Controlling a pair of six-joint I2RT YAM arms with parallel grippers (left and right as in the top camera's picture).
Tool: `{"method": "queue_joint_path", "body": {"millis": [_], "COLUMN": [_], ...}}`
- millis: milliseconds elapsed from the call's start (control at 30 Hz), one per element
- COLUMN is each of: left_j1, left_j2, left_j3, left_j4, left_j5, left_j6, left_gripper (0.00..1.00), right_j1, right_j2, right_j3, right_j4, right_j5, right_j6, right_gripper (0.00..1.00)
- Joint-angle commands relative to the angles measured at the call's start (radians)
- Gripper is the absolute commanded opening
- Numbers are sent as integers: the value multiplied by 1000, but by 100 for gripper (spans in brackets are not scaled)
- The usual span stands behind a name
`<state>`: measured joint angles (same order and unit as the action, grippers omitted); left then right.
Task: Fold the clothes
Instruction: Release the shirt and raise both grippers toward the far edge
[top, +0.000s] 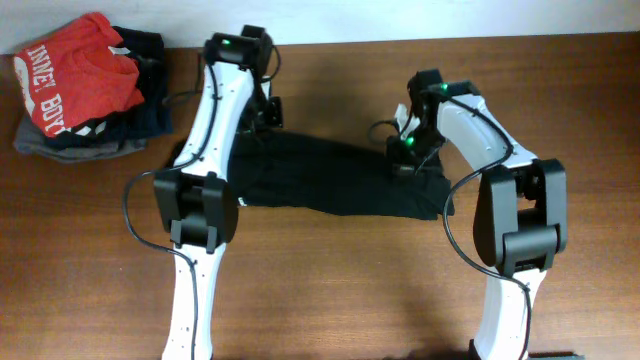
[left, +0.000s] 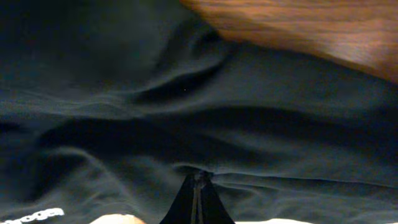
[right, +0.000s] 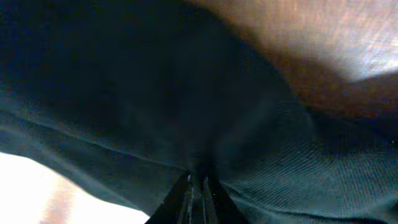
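The clothes (top: 330, 180), a black soft top, lie bunched in a wide band across the middle of the wooden table (top: 330, 290). My left gripper (top: 268, 112) sits at the top's far left edge. In the left wrist view its jaws (left: 199, 179) are pressed together, pinching a fold of the black fabric (left: 186, 112). A small white logo mark (left: 37, 216) shows at the lower left. My right gripper (top: 405, 152) is over the top's far right edge. In the right wrist view its jaws (right: 198, 175) stand almost together with black cloth (right: 155, 106) caught at their tips.
A pile of other garments sits at the back left corner: a red shirt with white lettering (top: 75, 75) on top of a navy garment (top: 148, 95) and a grey one (top: 60, 145). Bare wood lies in front of the black top.
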<state>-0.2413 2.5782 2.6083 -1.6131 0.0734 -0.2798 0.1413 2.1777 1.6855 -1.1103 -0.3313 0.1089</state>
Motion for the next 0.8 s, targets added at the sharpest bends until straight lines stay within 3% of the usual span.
{"method": "queue_joint_path", "body": {"millis": [0, 433, 533, 767], "left_j1": [20, 86, 110, 166], "left_j2": [61, 161, 161, 161], "left_j3": [-14, -18, -18, -4], "left_j4": [-1, -19, -24, -54], "left_j5": [-26, -203, -206, -206], "left_j6": [12, 20, 20, 19], "left_gripper": [1, 1, 1, 1], "right_j1": [1, 1, 1, -4], "right_j2": [-11, -11, -11, -11], "right_j3": [-66, -119, -119, -112], "right_j4": [31, 52, 52, 49], "right_j5": [3, 172, 179, 213], "right_j6": [4, 4, 4, 11], "right_gripper": [14, 18, 22, 22]}}
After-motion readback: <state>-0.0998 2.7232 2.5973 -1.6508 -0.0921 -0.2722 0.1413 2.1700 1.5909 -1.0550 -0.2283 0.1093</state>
